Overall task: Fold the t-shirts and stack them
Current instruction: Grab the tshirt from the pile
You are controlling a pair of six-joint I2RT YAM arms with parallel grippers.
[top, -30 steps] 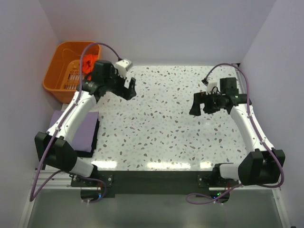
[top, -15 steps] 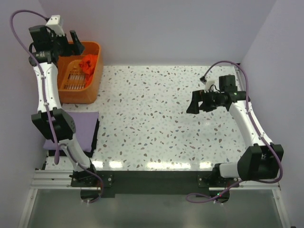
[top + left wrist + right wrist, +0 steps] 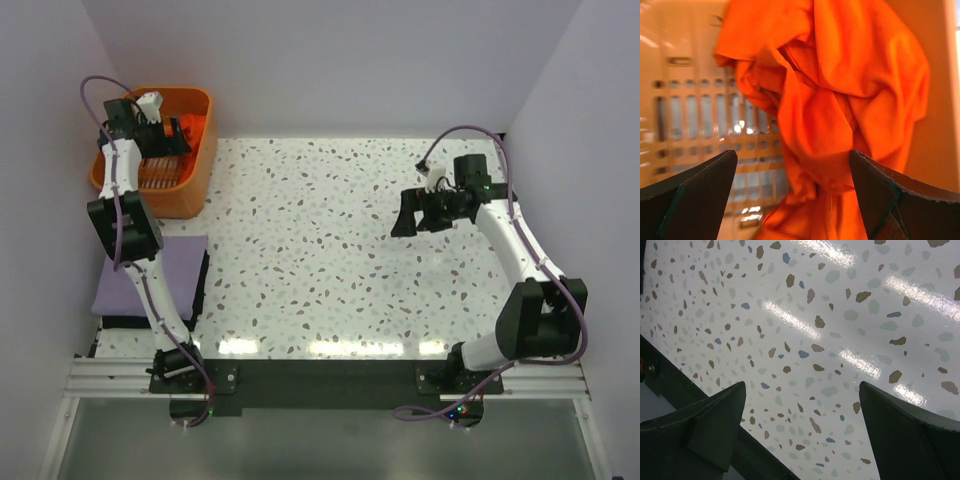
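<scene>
My left gripper (image 3: 792, 162) hangs with jaws spread wide over the orange basket (image 3: 690, 115), upper left of the top view, facing the crumpled orange-red t-shirt (image 3: 840, 90) and gripping nothing. The lavender t-shirt (image 3: 187, 262) lies folded at lower left; my right gripper (image 3: 802, 390) gapes empty over the speckled table (image 3: 805, 315).

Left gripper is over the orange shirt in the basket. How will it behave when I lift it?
The orange shirt lies crumpled in deep folds, so it will likely hang floppy and unfurl as it rises. It looks like thin cloth, so it is probably light. A trailing fold might snag on the slotted basket wall beside it.
</scene>
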